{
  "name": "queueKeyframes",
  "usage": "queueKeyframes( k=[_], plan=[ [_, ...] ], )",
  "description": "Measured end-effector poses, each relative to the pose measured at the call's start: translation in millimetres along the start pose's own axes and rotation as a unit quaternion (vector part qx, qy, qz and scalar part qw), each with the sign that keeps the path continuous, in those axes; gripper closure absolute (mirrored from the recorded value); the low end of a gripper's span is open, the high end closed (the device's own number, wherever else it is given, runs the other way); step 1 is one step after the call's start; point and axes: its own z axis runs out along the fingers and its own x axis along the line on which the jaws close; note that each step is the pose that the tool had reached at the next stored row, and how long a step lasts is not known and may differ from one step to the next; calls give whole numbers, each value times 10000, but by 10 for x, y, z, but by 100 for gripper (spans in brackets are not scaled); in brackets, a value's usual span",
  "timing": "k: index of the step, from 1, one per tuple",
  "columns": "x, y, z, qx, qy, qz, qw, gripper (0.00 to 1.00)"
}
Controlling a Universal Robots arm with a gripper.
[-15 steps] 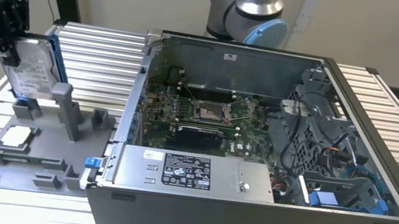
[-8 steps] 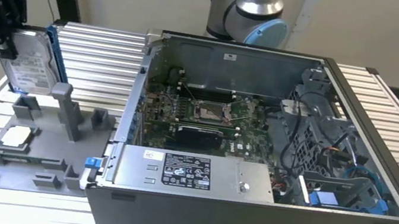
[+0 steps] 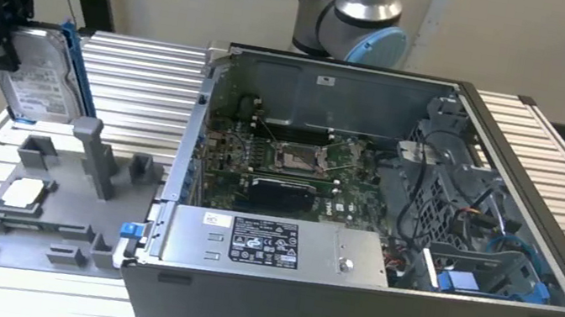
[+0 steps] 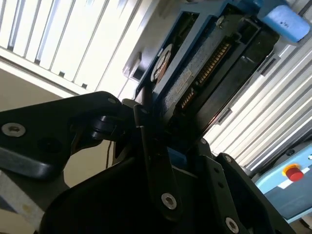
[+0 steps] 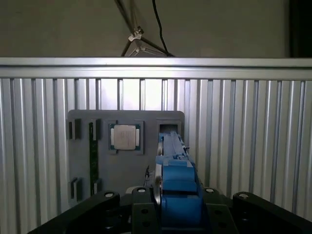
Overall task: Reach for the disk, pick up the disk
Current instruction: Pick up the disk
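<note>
Slatted metal table [image 3: 139, 59], beige wall behind. Open computer case [image 3: 363, 222] at exterior view's right. Grey fixture [image 3: 46, 215] at exterior view's left (chip [image 3: 24, 192] seated in it). Gripper [image 3: 7, 47] clamped on disk [image 3: 40, 77]. Disk upright, blue bracket along edge, held clear above fixture, apart from it.

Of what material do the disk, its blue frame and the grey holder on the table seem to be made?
The disk: bare silver metal with a dull sheen, carrying a white, paper-like label. Its blue frame: probably moulded plastic, given the even matte colour. The grey holder: likely plastic, perhaps printed, judging by its flat matte grey and blocky shapes.
</note>
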Motion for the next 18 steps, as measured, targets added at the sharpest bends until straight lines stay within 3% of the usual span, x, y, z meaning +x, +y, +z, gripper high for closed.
queueKeyframes(
  k=[18],
  plan=[
    [11,-1,-392,0,0,0,10000,100]
  ],
)
